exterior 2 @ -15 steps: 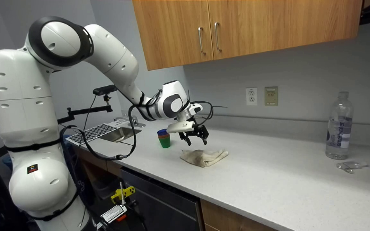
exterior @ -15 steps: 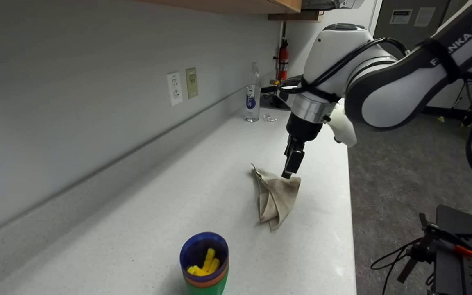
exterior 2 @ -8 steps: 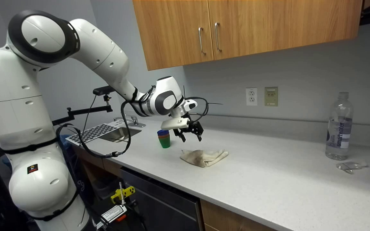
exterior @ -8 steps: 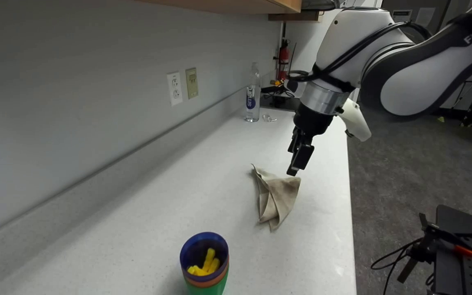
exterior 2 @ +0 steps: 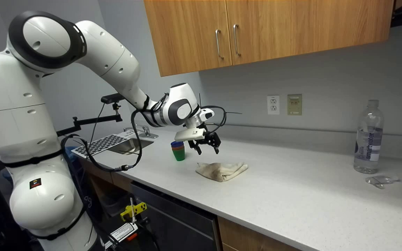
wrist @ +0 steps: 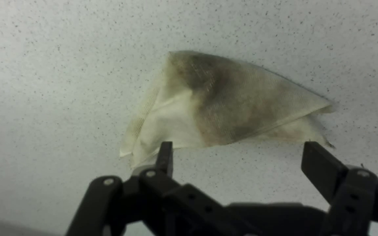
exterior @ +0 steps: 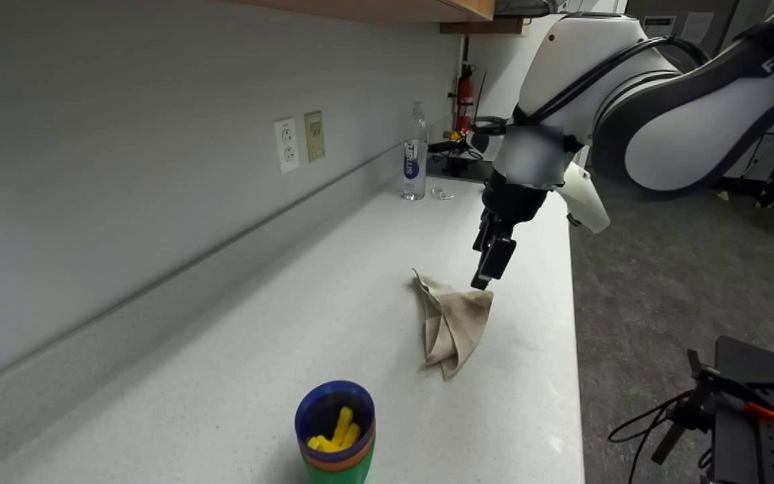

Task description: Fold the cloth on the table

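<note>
The beige cloth [wrist: 241, 95], browned by stains, lies bunched in overlapping folds on the white table [exterior 2: 291, 195]. Both exterior views show it as a small, roughly triangular heap [exterior: 457, 326]. My gripper [exterior 2: 208, 152] hangs above the table, apart from the cloth and a little towards the cups. In the wrist view its two black fingers [wrist: 323, 170] stand wide apart, with only bare tabletop and the cloth's near edge seen between them. Part of the cloth's left corner is hidden behind a finger there. Nothing is held.
Stacked blue, orange and green cups [exterior: 336, 430] with yellow pieces inside stand near the cloth. A water bottle [exterior 2: 368, 139] and a clear plastic piece [exterior 2: 380, 180] sit farther along. Wooden cabinets [exterior 2: 267, 31] overhang the table, and a grey wall [exterior: 158, 168] runs behind it.
Over the first half second the arm drew back and slightly up, towards the cup side in an exterior view; since then it has been almost still. The cloth lies unchanged, and the gripper has stayed open.
</note>
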